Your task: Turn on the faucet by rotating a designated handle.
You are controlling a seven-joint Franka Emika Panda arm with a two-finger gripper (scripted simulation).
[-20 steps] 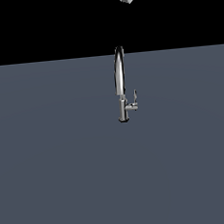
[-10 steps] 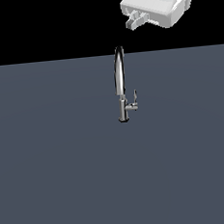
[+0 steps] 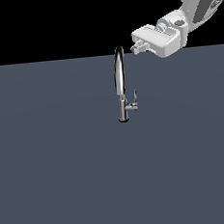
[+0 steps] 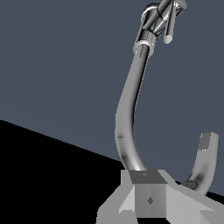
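The chrome faucet (image 3: 120,77) stands upright on the grey surface, with its arched spout rising to the horizon line. Its handle (image 3: 134,101) is a small lever on a side stub near the base, on the exterior view's right, tip turned up. My gripper (image 3: 137,47) hangs level with the top of the spout, just to its right and well above the handle, touching neither. Its fingers look pressed together with nothing held. In the wrist view the gripper (image 4: 149,199) points along the spout (image 4: 129,109) toward the base and handle (image 4: 168,24).
A flat dark grey surface (image 3: 57,177) spreads around the faucet in every direction. The white arm (image 3: 195,4) comes in from the exterior view's upper right. Behind the surface there is only black background.
The gripper has come almost straight down in the exterior view, from the top edge to just beside the top of the spout. The faucet and handle have not moved.
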